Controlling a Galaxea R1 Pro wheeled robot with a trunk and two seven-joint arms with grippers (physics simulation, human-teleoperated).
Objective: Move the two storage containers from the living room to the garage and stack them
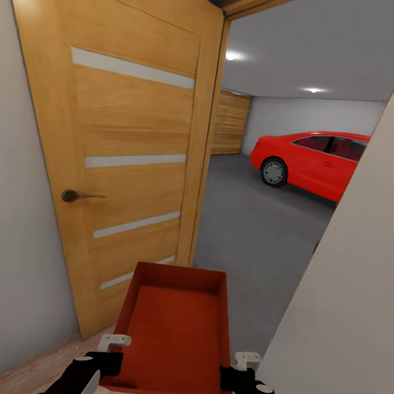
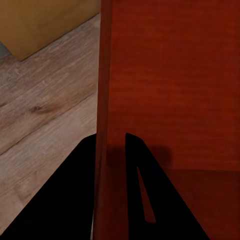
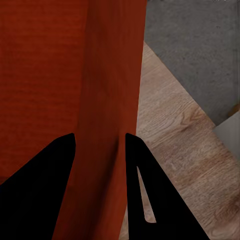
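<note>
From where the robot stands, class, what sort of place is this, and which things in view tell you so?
Likely a doorway from a house into a garage: an open wooden door, a red car on grey concrete floor beyond, and wood plank flooring underfoot.

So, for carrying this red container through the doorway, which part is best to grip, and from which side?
Grip the storage container by its two long side walls near the close end, one gripper per side, as now: the left gripper and right gripper each straddle a thin upright wall. The open top leaves the rims free.

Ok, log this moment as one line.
stage: at open wooden door to garage | load: red-orange plastic storage bin | left gripper: shut on bin wall | right gripper: shut on bin wall
</note>
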